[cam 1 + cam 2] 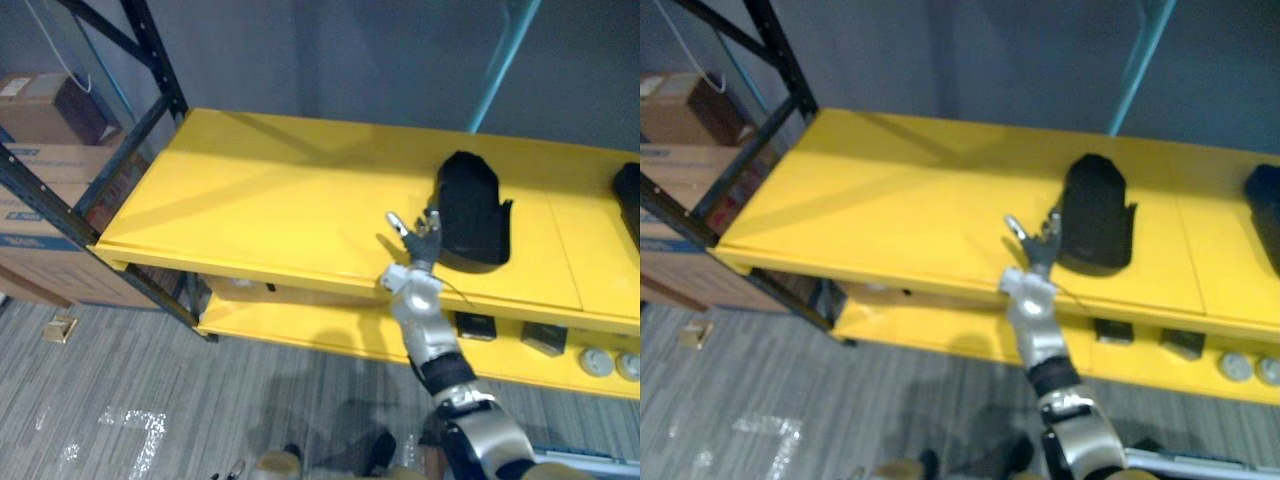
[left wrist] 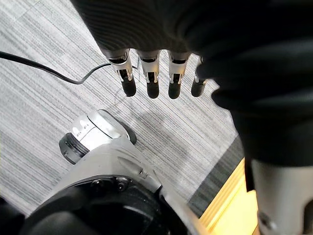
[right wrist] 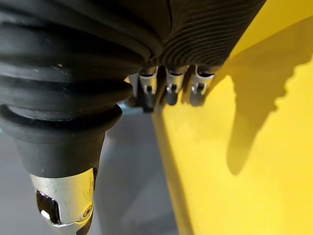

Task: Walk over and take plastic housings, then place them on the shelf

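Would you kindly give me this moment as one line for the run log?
housing: black, lying on top yellow shelf | right hand: open, beside housing, holding nothing | left hand: open, idle above floor

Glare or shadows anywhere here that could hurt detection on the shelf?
Left eye view: white glare patch on the floor, off the yellow shelf; soft diagonal shadow bands cross it; the black housing beside the open right hand reads flat dark. Right wrist view: no glare on the shelf. Left wrist view: none on the floor past the left hand.
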### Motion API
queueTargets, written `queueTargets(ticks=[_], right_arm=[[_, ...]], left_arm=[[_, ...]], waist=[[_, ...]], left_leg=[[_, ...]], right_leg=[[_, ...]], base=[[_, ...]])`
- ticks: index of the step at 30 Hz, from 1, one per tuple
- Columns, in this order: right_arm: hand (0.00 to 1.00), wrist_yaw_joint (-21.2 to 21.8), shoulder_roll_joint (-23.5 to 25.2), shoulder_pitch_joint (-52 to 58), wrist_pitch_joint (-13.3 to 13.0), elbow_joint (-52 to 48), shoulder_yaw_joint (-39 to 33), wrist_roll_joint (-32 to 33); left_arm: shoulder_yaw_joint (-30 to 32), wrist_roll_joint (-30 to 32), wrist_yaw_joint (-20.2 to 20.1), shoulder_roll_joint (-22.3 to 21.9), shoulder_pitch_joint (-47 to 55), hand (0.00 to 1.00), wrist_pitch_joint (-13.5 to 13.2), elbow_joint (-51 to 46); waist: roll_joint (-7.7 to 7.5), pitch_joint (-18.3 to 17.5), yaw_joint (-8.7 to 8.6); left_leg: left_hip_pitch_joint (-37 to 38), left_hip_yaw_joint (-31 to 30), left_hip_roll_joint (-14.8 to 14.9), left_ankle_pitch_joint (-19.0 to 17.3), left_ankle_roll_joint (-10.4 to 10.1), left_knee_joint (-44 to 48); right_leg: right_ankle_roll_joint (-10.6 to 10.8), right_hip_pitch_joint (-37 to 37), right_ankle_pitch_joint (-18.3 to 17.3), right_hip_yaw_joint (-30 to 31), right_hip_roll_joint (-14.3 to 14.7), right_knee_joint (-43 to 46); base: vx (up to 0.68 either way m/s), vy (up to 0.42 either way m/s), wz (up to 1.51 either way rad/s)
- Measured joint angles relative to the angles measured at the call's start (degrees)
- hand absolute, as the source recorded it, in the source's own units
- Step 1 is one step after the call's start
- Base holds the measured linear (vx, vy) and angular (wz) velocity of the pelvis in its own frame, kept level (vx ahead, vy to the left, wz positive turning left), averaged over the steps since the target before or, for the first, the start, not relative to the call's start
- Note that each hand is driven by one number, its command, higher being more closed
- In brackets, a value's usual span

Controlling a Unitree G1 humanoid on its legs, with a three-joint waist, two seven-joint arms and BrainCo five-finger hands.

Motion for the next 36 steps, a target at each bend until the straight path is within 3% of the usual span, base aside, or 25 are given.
queueTargets(ticks=[10, 14, 16, 20, 23, 24, 30, 36], right_arm=[[0.0, 0.9, -1.46, -0.05, 0.0, -0.01, -1.28, 0.2], [0.0, 8.59, -1.93, -0.05, -0.3, 0.01, -1.57, 3.03], [0.0, 16.22, -2.72, -0.05, -0.29, 0.0, -0.71, 4.56], [0.0, 26.45, -3.79, -0.04, -0.3, -0.92, 3.18, 6.82], [0.0, 28.83, -3.77, 0.72, -0.77, -5.85, 4.23, 7.26], [1.0, 28.87, -3.81, 1.67, -1.27, -10.1, 3.99, 7.25], [1.0, 24.71, -5.32, 12.0, -2.9, -31.18, 0.27, 3.94], [1.0, 19.44, -5.89, 32.01, -2.8, -37.81, -9.73, 2.06]], left_arm=[[0.01, -0.02, -0.16, 0.19, 0.0, 0.0, 0.02, -0.02], [0.02, 0.2, -0.16, 0.38, 0.0, 0.0, 0.01, -0.03], [0.06, 0.49, -0.15, 0.43, 0.0, 0.0, 0.05, -0.05], [0.56, 1.18, -0.14, 0.7, -0.01, 0.0, 0.75, -0.18], [0.83, 2.64, -0.04, 1.04, -0.02, 0.0, 0.85, -0.21], [0.96, 2.69, 0.09, 1.11, -0.09, 0.0, 0.9, -0.32], [1.29, 2.63, 0.37, 1.19, 0.02, 0.0, 0.87, 0.03], [1.08, 2.67, 1.17, 2.07, 0.56, 0.0, 0.26, 2.87]], waist=[[0.06, 0.06, -0.14], [0.04, 0.07, -0.18], [0.01, 0.09, -0.27], [-0.78, 0.56, -0.82], [-1.33, 0.85, -1.44], [-1.49, 0.82, -1.64], [-2.26, 0.39, -2.17], [-3.86, -0.57, -5.87]], left_leg=[[0.03, 0.06, 0.04, 0.0, 0.0, -0.08], [0.03, 0.06, 0.04, 0.0, 0.0, -0.08], [0.04, 0.07, 0.06, 0.0, 0.0, -0.07], [0.04, 0.09, 0.12, 0.0, 0.0, -0.07], [0.08, 0.17, 0.1, 0.0, 0.0, -0.08], [0.1, 0.27, 0.1, -0.01, 0.01, -0.13], [0.89, 2.76, 0.16, -0.35, 0.46, -0.24], [1.32, 6.18, 0.14, -1.48, 0.69, 0.07]], right_leg=[[0.01, -0.08, 0.0, 0.07, 0.05, 0.0], [0.01, -0.06, 0.0, 0.07, 0.06, 0.0], [0.01, -0.06, 0.0, 0.07, 0.07, 0.0], [0.01, -0.05, 0.0, 0.08, 0.11, 0.0], [0.03, -0.07, 0.01, 0.17, 0.08, 0.0], [0.03, -0.1, 0.02, 0.28, 0.09, 0.0], [0.15, -0.49, 0.09, 2.13, 0.33, 0.0], [0.47, -1.44, 0.3, 5.26, 0.72, 0.0]], base=[[0.0, 0.0, 0.0], [0.0, 0.0, 0.0], [0.0, 0.0, 0.0], [0.0, 0.0, 0.0], [0.0, 0.0, 0.0], [0.01, 0.008, -0.04], [0.02, 0.014, -0.16], [0.01, 0.022, -0.27]])
